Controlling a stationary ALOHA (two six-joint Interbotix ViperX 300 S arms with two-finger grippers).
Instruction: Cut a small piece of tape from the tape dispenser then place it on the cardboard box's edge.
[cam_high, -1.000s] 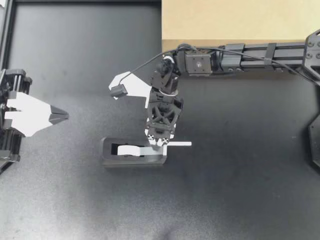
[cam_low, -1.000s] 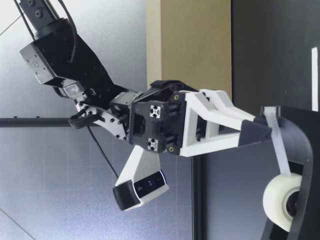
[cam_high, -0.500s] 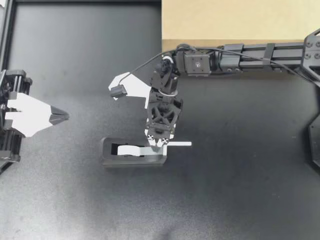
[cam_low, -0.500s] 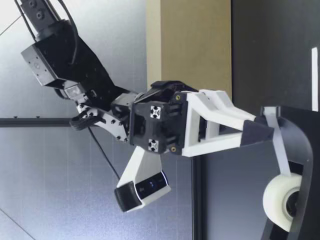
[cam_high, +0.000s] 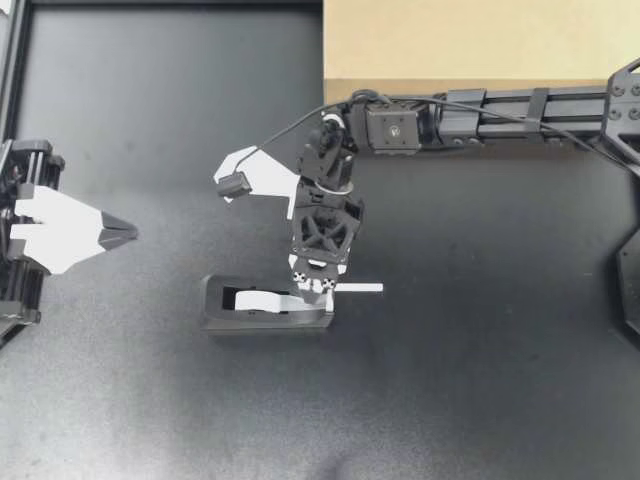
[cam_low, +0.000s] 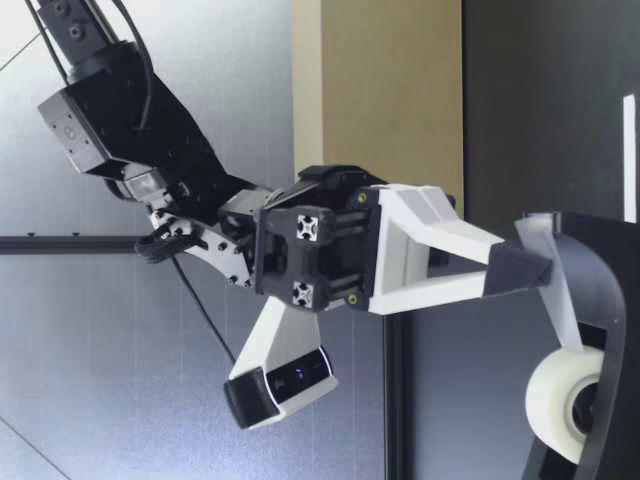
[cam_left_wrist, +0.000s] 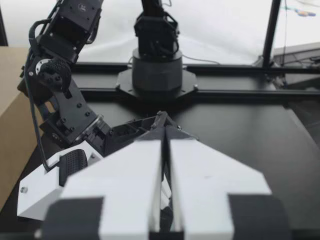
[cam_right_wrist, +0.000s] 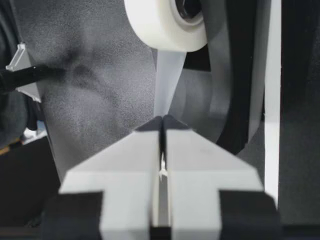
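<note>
The black tape dispenser (cam_high: 262, 305) lies mid-table with its white roll (cam_right_wrist: 167, 20) inside. My right gripper (cam_high: 318, 289) reaches down over the dispenser's cutter end. In the right wrist view, this gripper (cam_right_wrist: 162, 120) is shut on the free tape strip (cam_right_wrist: 167, 85) that runs off the roll. The low view shows its dark fingertips (cam_low: 530, 268) pinched at the strip (cam_low: 555, 300) above the dispenser (cam_low: 600, 300). The cardboard box (cam_high: 470, 45) stands at the far edge, behind my right arm. My left gripper (cam_high: 125, 233) is shut and empty, at the left side and well away from the dispenser.
A thin white strip (cam_high: 360, 288) lies flat on the black table (cam_high: 480, 380) beside the dispenser's cutter end. In the left wrist view, my left gripper (cam_left_wrist: 165, 131) points across the table toward my right arm (cam_left_wrist: 65, 100).
My right gripper's fingers have come together on the tape strip at the dispenser's end. My left arm has stayed where it was.
</note>
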